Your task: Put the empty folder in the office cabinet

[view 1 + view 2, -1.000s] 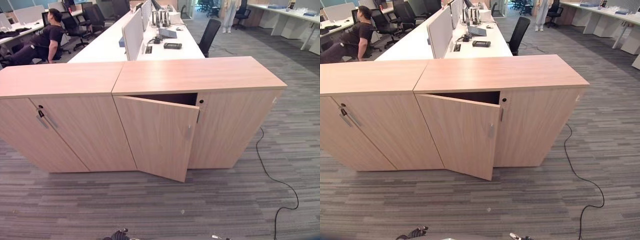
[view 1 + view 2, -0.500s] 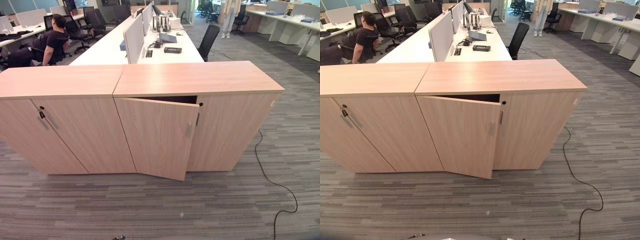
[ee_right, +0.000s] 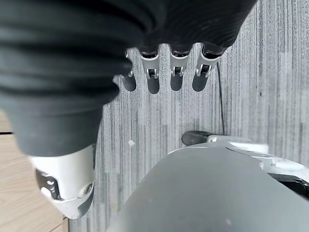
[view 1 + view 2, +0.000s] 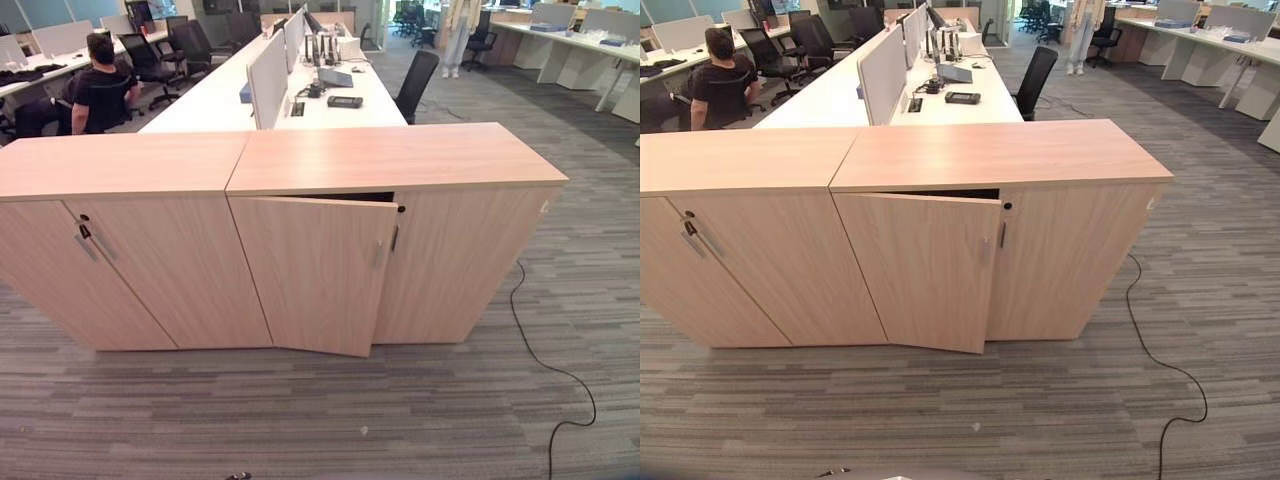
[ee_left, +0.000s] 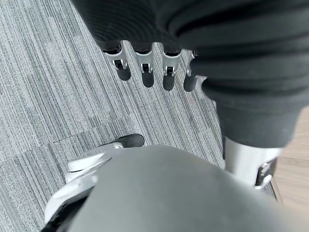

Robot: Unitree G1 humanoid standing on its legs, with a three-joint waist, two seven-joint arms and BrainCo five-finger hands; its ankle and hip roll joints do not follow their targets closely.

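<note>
Your left hand [image 5: 154,72] hangs at your side over the carpet [image 5: 43,87], its fingers [image 5: 147,77] straight and relaxed with nothing in them. Your right hand [image 3: 164,72] hangs the same way, fingers [image 3: 176,79] loose and empty. You are not carrying the folder, and you cannot pick it out anywhere in front of you: the cabinet's top [image 4: 390,155] is bare, and the dark gap behind the door shows nothing you can identify. It may already be inside, but you cannot tell.

The cabinet [image 4: 460,250] stands ahead of you across the carpet, about an arm's length away. Its left-hand door [image 4: 315,275] is ajar, swung out a little from its hinge side, with a slim handle [image 4: 378,257] near its free edge.

If you still have to fetch the folder, expect an empty one to be light, thin and floppy, likely to sag or fall open if you hold it by one corner. Judge it best pinched along the spine or a long edge, thumb on one face and fingers flat on the other. Its cover is probably smooth, so grip firmly.

A person [image 4: 100,90] sits at a desk [image 4: 300,100] beyond the cabinet.
</note>
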